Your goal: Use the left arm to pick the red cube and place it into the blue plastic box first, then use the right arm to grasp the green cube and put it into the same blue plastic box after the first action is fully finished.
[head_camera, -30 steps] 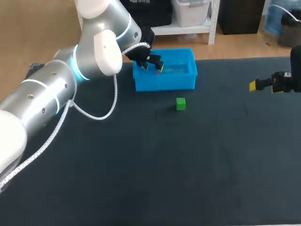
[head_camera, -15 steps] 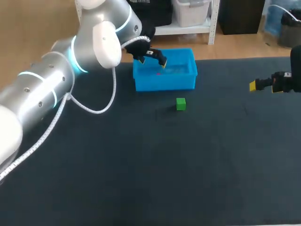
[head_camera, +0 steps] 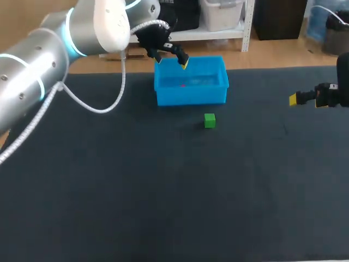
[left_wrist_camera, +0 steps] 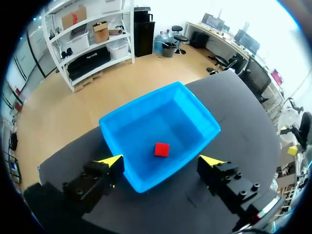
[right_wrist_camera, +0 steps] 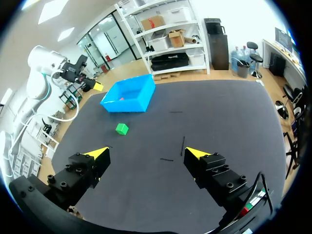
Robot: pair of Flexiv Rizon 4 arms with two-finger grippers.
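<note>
Judged from the layout, the first placement is complete, and the step in hand is to clear the left arm [head_camera: 82, 33] from the blue plastic box [head_camera: 191, 98] so that the right arm can begin. Retract the left arm upward and toward its own side, keeping the left jaws above the rim so that no wall is struck and the box does not shift on the desk [head_camera: 163, 207]. Confirm that the red cube [left_wrist_camera: 162, 149] lies flat on the box floor, free of both fingertips [left_wrist_camera: 113, 161], before starting the second action. Then carry the right arm [head_camera: 334, 96] over the green cube [head_camera: 210, 120], which sits on the desk just in front of the box's near wall, apart from it. Descend vertically, straddle two opposite faces and close squarely; a skewed approach is likely to push the cube toward the wall. Lift high enough to pass the wall before release. Pose: the left arm enters from the left side and reaches over the rear left part of the box, with the left jaws suspended above it and pointing down into it. They are spread wide and hold nothing, and the box shows between the yellow tips in the left wrist view. The right arm is at the right edge of the desk, well apart from the green cube. The right jaws are spread and empty, directed across the desk toward the cube and box.
</note>
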